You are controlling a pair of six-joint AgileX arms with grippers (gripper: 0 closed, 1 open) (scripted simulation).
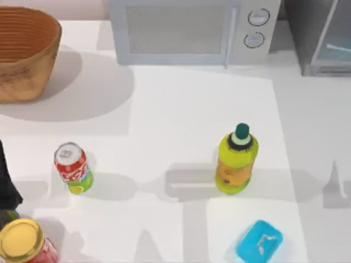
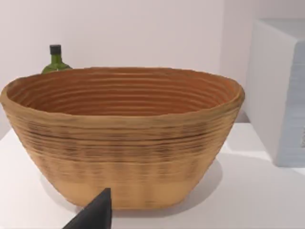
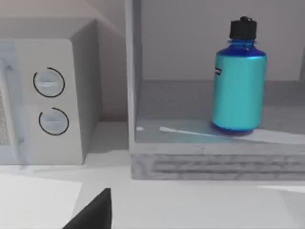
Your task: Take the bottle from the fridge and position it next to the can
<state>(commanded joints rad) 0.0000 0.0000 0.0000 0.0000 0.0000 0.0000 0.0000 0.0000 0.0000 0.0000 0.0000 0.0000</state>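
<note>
The teal bottle (image 3: 238, 78) with a black cap stands upright on the floor of the grey fridge (image 3: 214, 157), toward its right side, in the right wrist view. A dark tip of my right gripper (image 3: 93, 212) pokes in low in that view, well short of the fridge. From above, the fridge (image 1: 323, 38) sits at the table's back right corner. The red can (image 1: 73, 167) stands upright at the front left. My left arm (image 1: 7, 181) is a dark shape at the left edge beside the can; its gripper (image 2: 93, 214) faces a basket.
A light grey microwave (image 1: 186, 30) stands at the back centre, left of the fridge. A woven basket (image 1: 24, 52) fills the back left. A yellow-green bottle (image 1: 237, 160) stands mid-table, a blue block (image 1: 259, 241) lies near the front edge, and a gold-lidded red jar (image 1: 23, 241) stands front left.
</note>
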